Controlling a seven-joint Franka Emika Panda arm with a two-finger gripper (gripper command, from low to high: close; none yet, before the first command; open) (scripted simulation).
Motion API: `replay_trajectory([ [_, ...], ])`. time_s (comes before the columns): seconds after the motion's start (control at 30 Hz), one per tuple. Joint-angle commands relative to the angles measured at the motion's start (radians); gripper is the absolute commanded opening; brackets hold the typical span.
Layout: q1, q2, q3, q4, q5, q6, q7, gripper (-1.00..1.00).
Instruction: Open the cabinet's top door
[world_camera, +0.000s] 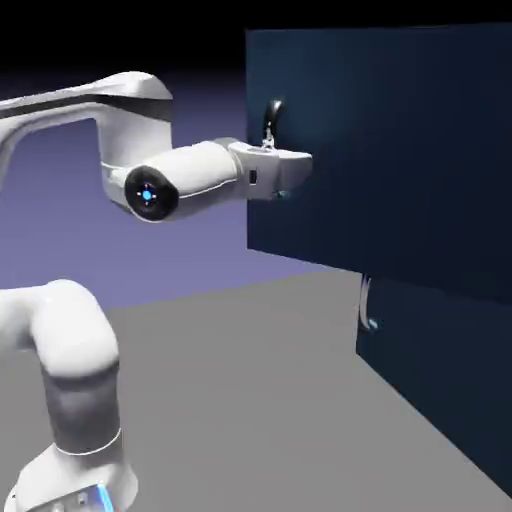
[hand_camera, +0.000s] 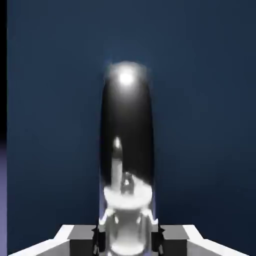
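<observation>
The cabinet is dark navy and fills the exterior view's right. Its top door stands swung out from the body, its free edge well left of the lower panel's edge. A small curved dark handle sits near that free edge. My gripper reaches up from the white hand and is shut on this handle. In the hand view the handle rises as a glossy dark bar against the top door. The grey fingertips press on either side of its base, where the gripper clamps it.
The lower panel stays flush with the cabinet, with its own silver handle. The grey floor stretches below the arm. The arm's elbow and base stand at the lower left.
</observation>
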Motion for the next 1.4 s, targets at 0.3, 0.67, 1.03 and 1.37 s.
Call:
replay_trajectory([
  [0.3,-0.097,-0.059,-0.352,0.086,-0.38,-0.429,0.09,-1.0],
  [0.67,0.074,0.019,-0.72,0.434,-0.663,-0.878,0.117,-1.0],
  [1.03,0.372,0.039,-0.932,0.832,-0.785,-1.204,0.173,-1.0],
  [1.37,0.647,0.016,-1.04,1.195,-0.826,-1.449,0.256,-1.0],
])
